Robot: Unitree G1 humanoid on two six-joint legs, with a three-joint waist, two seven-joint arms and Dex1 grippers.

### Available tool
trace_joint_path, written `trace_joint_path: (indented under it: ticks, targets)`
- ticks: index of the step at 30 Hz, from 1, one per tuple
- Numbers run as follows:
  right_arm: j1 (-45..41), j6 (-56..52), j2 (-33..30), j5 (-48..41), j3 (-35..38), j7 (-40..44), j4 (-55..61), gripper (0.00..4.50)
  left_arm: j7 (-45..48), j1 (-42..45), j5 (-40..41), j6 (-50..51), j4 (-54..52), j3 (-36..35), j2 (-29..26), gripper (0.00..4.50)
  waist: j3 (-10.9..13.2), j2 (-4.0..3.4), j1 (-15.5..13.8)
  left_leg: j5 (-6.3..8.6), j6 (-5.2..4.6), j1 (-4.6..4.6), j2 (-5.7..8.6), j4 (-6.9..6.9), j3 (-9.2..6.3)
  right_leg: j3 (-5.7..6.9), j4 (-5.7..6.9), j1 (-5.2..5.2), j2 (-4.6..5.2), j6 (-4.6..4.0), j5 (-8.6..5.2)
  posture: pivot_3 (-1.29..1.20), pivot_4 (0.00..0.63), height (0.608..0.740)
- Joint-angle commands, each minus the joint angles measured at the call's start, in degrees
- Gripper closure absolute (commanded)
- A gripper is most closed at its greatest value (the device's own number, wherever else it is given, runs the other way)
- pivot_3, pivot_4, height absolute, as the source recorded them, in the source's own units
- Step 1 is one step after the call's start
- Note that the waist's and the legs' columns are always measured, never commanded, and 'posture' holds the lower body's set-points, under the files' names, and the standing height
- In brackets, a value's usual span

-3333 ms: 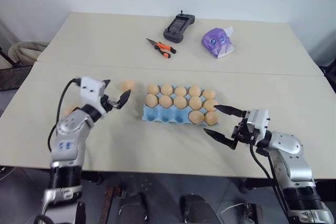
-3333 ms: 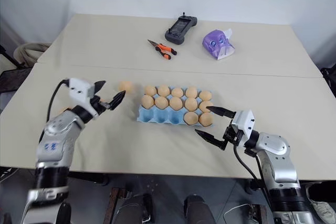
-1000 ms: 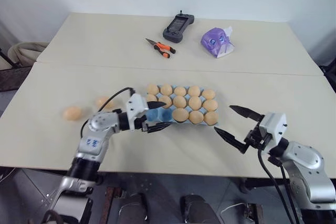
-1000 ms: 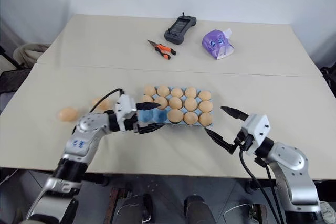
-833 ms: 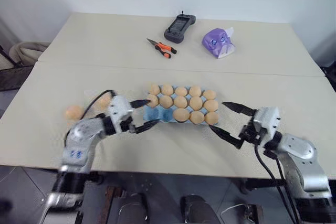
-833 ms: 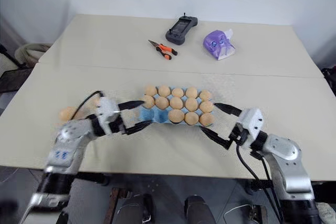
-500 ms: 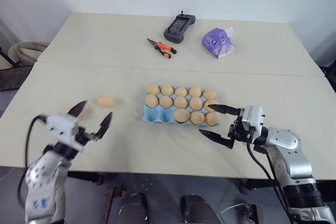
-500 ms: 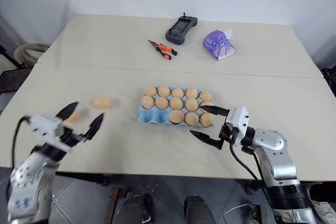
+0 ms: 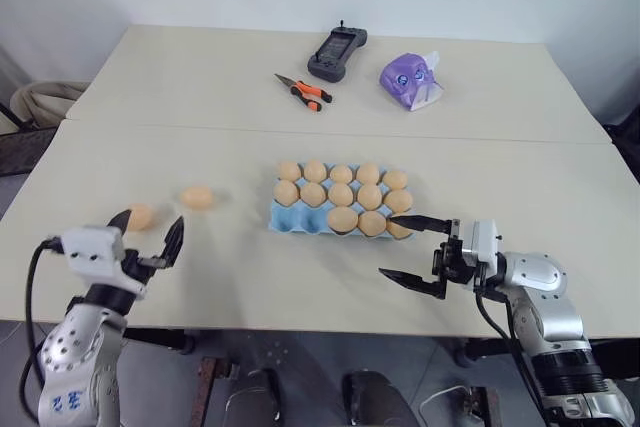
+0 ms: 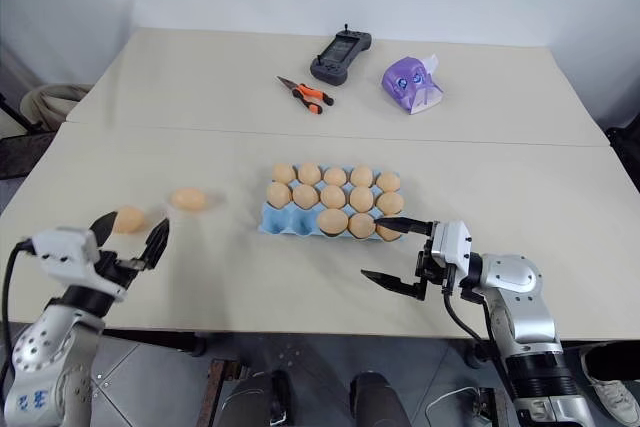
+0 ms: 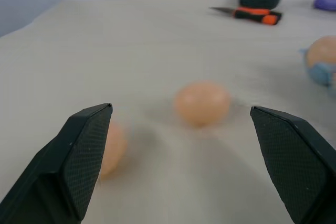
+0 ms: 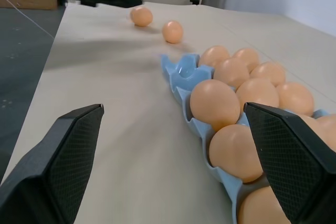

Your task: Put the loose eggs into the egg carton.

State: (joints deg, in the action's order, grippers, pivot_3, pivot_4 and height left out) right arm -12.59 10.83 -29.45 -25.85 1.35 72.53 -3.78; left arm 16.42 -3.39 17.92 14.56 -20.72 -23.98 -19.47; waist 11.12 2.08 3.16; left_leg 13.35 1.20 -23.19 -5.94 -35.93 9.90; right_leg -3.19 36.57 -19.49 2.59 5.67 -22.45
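The egg carton (image 9: 300, 218) lies long axis left-right; both grippers gape wide, empty.

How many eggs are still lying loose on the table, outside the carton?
2. One egg lies on the table left of the carton. The other egg lies further left, just beyond the open left hand.
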Motion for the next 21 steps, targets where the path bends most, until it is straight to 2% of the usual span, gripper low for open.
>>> trace_joint_path:
  ticks: [1, 6, 11, 14, 18, 21]
  targets:
    - [0.76, 0.2, 0.06, -1.11, 0.43, -0.24, 2.17, 0.0, -1.14, 5.61, -2.14, 0.99, 4.45, 2.35, -1.88, 0.01, 0.0, 0.0, -0.07, -0.02, 0.0, 0.0, -0.01, 0.0, 0.01, 0.01, 0.0, -0.01, -0.02, 0.0, 0.0, 0.0, 0.15, 0.74]
    - [1.52, -0.47, 0.72, -1.14, 0.0, -1.83, 3.76, 0.0, -1.73, 13.69, -5.96, 0.76, 13.31, 6.46, -3.39, 0.01, 0.0, 0.0, 0.04, -0.14, -0.15, 0.0, -0.04, -0.01, 0.09, -0.07, 0.0, -0.1, -0.15, 0.01, -0.01, 0.0, 0.15, 0.74]
    - [2.32, -0.11, 2.28, -0.44, -0.98, -3.67, 4.51, 0.0, -0.68, 16.59, -6.84, 1.22, 18.63, 8.44, -3.98, 0.01, 0.0, 0.0, 0.04, -0.14, -0.13, -0.01, -0.1, -0.03, 0.11, -0.08, 0.09, -0.14, -0.21, 0.03, -0.01, 0.0, 0.15, 0.74]
    - [3.24, 0.68, 3.52, 0.37, -1.74, -4.69, 4.57, 0.0, -0.77, 16.92, -6.84, 1.81, 19.53, 8.92, -4.13, 0.66, 0.0, 0.0, -0.05, -0.15, -0.1, 0.0, -0.13, -0.04, 0.12, -0.07, 0.15, -0.17, -0.21, 0.04, -0.02, 0.0, 0.15, 0.74]
    - [4.1, 0.95, 4.1, 0.82, -1.74, -5.96, 4.77, 0.0, 0.56, 16.53, -6.32, 1.56, 19.68, 8.95, -4.94, 1.95, 0.0, 0.0, -0.09, -0.16, -0.1, 0.0, -0.08, -0.07, 0.12, -0.07, 0.22, -0.16, -0.19, 0.04, -0.02, 0.0, 0.15, 0.74]
    - [4.45, 1.14, 3.77, 0.85, -1.17, -6.75, 4.82, 0.0, 2.84, 16.61, -5.52, 0.49, 19.6, 9.01, -5.63, 2.28, 0.0, 0.0, -0.07, -0.11, -0.02, 0.0, -0.06, -0.08, 0.12, -0.07, 0.27, -0.17, -0.16, 0.04, -0.02, 0.0, 0.15, 0.74]
